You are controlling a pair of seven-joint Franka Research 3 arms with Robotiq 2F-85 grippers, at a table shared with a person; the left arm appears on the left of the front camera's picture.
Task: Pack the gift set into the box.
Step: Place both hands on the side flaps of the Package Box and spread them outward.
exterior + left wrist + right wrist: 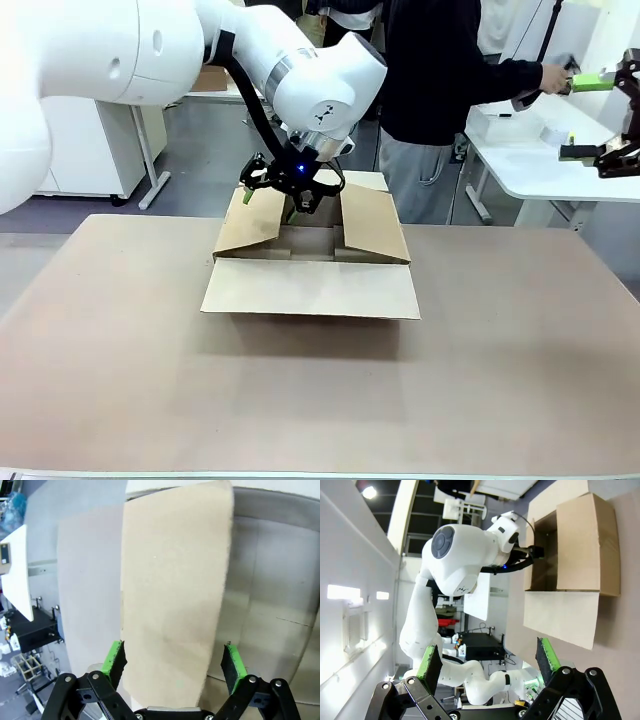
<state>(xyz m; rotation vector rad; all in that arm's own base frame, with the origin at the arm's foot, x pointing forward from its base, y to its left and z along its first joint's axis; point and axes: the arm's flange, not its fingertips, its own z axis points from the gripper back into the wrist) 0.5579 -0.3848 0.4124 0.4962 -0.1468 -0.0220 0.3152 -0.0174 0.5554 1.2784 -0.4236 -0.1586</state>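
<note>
The box (310,288) is a wide brown carton in the middle of the table, its front and back flaps spread open, its two side flaps leaning in over the opening. My left gripper (278,200) hangs over its back left corner, open. One leaning cardboard flap (172,605) is between the green pads of this gripper (174,662), close to the left pad and apart from the right one. My right gripper (588,116) is open in the air at the far right, with nothing between its fingers (487,662). From there I see the box (585,545) and the left gripper (532,555) side-on. The gift set is out of view.
A person in dark top and grey trousers (430,110) stands behind the box, one hand (553,77) stretched out near my right gripper's upper fingertip. A white side table (540,160) stands at the back right. Bare brown tabletop (300,400) lies in front of the box.
</note>
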